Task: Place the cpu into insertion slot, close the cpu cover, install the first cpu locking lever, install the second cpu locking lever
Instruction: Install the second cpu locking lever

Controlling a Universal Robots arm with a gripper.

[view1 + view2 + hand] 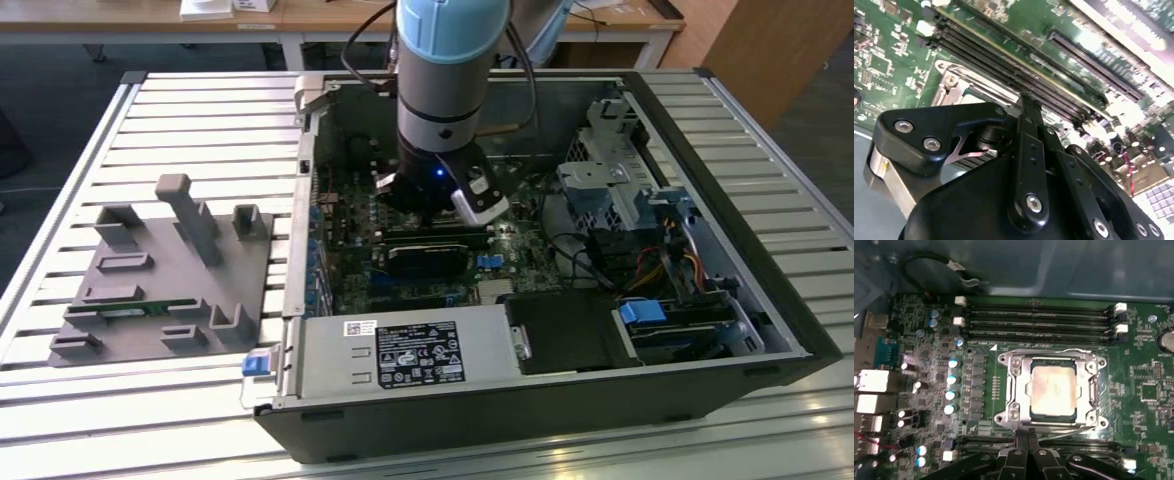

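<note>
Inside an open desktop computer case (747,330) lying on a slatted metal surface (134,420), the robot arm (451,70) reaches down over the green motherboard (1154,390). The first wrist view shows the cpu (1053,390) seated in the insertion slot (1030,412), its dull beige face showing through the window of the cpu cover (1016,390), which lies flat over it. A thin wire locking lever (1064,352) runs along the cover's edge next to the four memory slots (1039,320). The end effector (1026,436) hangs just beside the opposite edge of the socket, its black fingertips (1020,437) pressed together and pinching nothing. A grey parts holder (160,280) rests on the surface at the exterior view's left.
</note>
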